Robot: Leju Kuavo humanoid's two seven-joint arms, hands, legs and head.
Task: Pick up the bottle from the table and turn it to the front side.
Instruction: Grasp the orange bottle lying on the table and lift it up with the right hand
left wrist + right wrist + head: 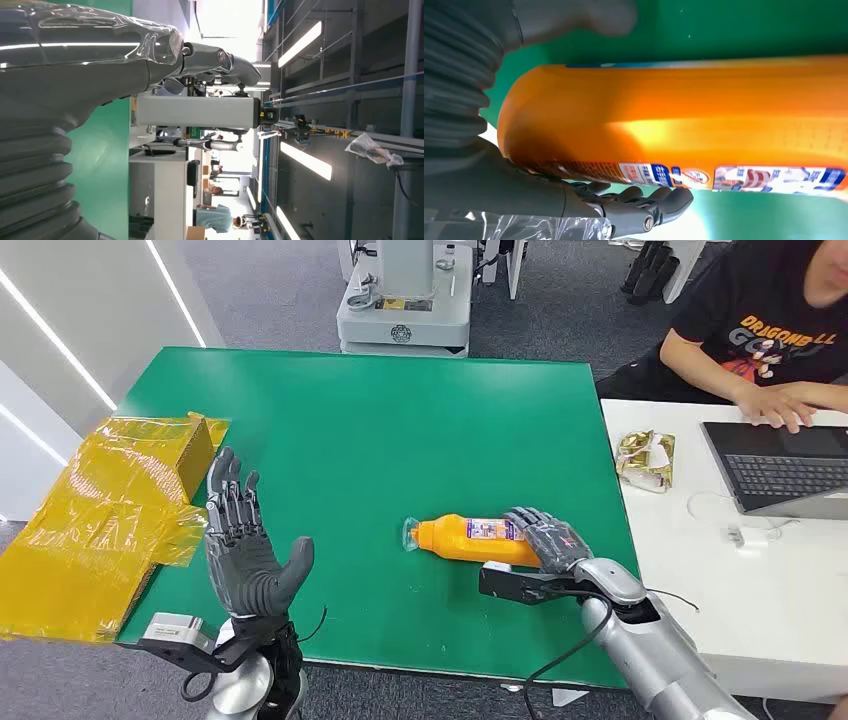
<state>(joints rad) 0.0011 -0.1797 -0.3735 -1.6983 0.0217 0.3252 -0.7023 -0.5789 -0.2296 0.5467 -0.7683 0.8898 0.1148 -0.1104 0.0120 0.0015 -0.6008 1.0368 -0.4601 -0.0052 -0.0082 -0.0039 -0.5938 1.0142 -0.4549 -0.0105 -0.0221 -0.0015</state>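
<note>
Head view. An orange bottle (478, 540) is shown lying on its side on the green worktop (400, 420), its cap pointed toward the robot's left and its label turned upward and away. The right hand (545, 540) is placed over the bottle's base end, with the fingers (530, 525) draped across the far side of the body; whether the thumb is pressed against the near side cannot be told here. The left hand (245, 550) is raised above the near worktop edge, fingers pointing up and spread, with nothing held, presumably kept ready to receive or steady the bottle during turning. Crumpled yellow film (95, 525) and a yellow box (190, 455) are set at the worktop's left edge. A person (775, 335) is seated at an adjoining white desk (700, 570) with a laptop (785, 465).

Left wrist view. The left hand's fingers (220, 62) are seen extended into open air, above the green worktop (107, 165).

Right wrist view. The bottle (684, 120) is seen close against the palm, with the fingers (649, 202) curled beneath the label edge and the thumb (589, 17) lying apart on the opposite side. The grasp is judged to be forming rather than complete, the bottle being cradled but not yet lifted.
</note>
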